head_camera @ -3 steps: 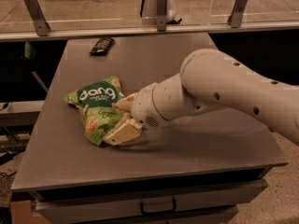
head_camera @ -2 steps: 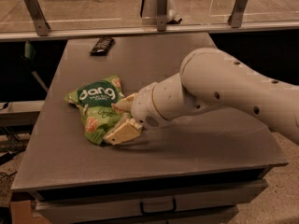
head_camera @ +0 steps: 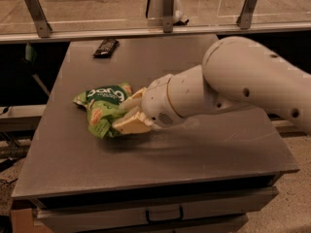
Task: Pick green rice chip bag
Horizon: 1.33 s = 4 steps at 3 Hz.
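Since a second ago the gripper (head_camera: 122,114) has shut and risen a little, still at the left-centre of the table (head_camera: 194,154), and the green rice chip bag (head_camera: 103,101) has been drawn up at its gripped end. The white arm (head_camera: 233,81) keeps the same slant, coming in from the right edge and running down and left to the bag.

The pale fingers (head_camera: 133,125) are closed on the right end of the bag, one on its far side and one on its near side, with the green foil bunched between them. That end of the pouch is covered by the gripper, so only the dark-green logo and the folded lower part show. Whether the bag's underside touches the table is hard to say, as its shadow merges with the grey top. The arm is cut off at the right edge of the view.

A small dark wrapped bar (head_camera: 106,47) lies at the far left of the table, well apart from the bag. Beyond the far edge runs a glass barrier (head_camera: 121,13) on slanted metal brackets. A drawer handle (head_camera: 163,213) shows under the near edge.
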Motion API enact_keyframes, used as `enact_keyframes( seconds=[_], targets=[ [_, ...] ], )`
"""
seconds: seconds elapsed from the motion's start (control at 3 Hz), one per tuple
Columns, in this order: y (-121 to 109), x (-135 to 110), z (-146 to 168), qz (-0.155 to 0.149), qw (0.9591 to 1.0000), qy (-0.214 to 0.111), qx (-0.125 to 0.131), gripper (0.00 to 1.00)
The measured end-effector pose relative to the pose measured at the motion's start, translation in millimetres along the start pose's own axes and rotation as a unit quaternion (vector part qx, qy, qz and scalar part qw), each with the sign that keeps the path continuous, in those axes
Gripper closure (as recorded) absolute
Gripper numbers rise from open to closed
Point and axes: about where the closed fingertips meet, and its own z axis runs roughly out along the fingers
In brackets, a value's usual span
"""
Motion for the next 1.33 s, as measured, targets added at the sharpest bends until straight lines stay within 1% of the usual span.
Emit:
enact_keyframes(
  seconds=[0.33, 0.67, 1.0, 1.33],
  targets=[
    [-5, -47, -48, -0.045, 0.9973, -0.044, 0.037, 1.00],
    [-9, -77, -81, -0.077, 0.9922, -0.076, 0.062, 1.00],
    [-8, -100, -99, -0.106, 0.9857, -0.112, 0.068, 1.00],
    [-8, -100, -99, -0.106, 0.9857, -0.112, 0.068, 1.00]
  ],
)
